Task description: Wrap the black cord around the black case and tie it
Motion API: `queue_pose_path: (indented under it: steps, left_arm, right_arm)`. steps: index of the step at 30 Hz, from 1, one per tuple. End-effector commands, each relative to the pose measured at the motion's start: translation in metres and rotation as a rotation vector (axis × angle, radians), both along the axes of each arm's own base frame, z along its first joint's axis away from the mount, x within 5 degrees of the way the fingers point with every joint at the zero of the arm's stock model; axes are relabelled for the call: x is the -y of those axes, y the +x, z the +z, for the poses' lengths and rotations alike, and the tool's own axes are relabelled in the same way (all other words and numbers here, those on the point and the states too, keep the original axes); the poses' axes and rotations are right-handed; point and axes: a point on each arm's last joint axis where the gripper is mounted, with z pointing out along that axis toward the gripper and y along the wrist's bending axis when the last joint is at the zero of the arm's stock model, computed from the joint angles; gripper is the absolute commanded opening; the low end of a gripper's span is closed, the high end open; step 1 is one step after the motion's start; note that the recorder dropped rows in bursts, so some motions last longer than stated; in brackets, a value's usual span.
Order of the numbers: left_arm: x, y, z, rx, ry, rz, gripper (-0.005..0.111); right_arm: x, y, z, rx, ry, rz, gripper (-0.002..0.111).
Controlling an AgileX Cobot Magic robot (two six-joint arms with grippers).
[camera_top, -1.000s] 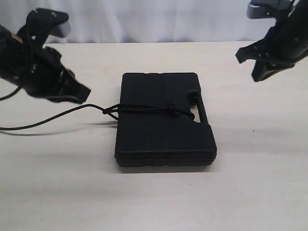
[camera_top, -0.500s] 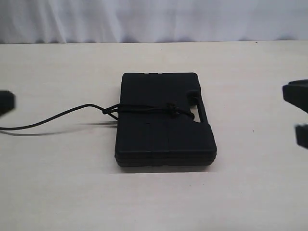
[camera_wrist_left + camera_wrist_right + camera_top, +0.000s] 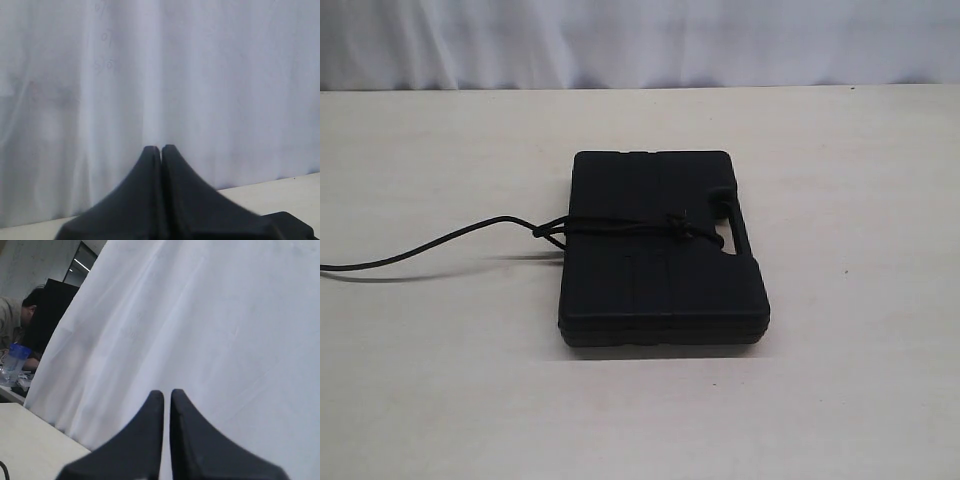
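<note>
Black case [image 3: 660,270] flat at centre of desk [image 3: 840,400]; black cord [image 3: 620,227] wrapped across its middle, knotted on top near handle, tail trailing left. Left gripper [image 3: 161,149], right gripper [image 3: 166,395]: both closed, empty, facing white curtain [image 3: 225,75].

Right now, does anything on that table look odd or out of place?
Nothing looks damaged or spilled. The cord is tied across the case, knotted near the handle; its loose tail trails left across the table.
</note>
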Motion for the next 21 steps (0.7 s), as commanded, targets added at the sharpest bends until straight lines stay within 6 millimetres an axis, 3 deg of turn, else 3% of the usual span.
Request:
queue_pose_path:
  steps: [1, 9, 13, 15, 17, 21]
  left_arm:
    - [-0.001, 0.000, 0.001, 0.012, -0.007, 0.012, 0.000]
    - [0.000, 0.000, -0.001, 0.002, 0.036, 0.004, 0.000]
    - [0.008, 0.001, -0.015, -0.086, 0.459, -0.012, 0.000]
    - [0.007, 0.001, -0.027, -0.197, 0.582, 0.000, 0.000]
    - [0.004, 0.001, -0.036, -0.281, 0.586, 0.023, 0.000]
    - [-0.001, -0.001, -0.053, -0.269, 0.505, 0.123, 0.000]
  right_arm:
    - [0.000, -0.003, 0.001, 0.038, 0.003, 0.004, 0.004]
    - [0.001, -0.003, 0.001, 0.035, 0.002, -0.002, 0.004]
    - [0.013, 0.003, 0.000, -0.022, 0.108, -0.142, 0.004]
    - [0.019, 0.005, 0.000, -0.023, 0.127, -0.234, 0.004]
    - [0.026, 0.006, 0.000, -0.015, 0.129, -0.334, 0.004]
    - [0.034, 0.007, 0.000, -0.011, 0.144, -0.460, 0.004]
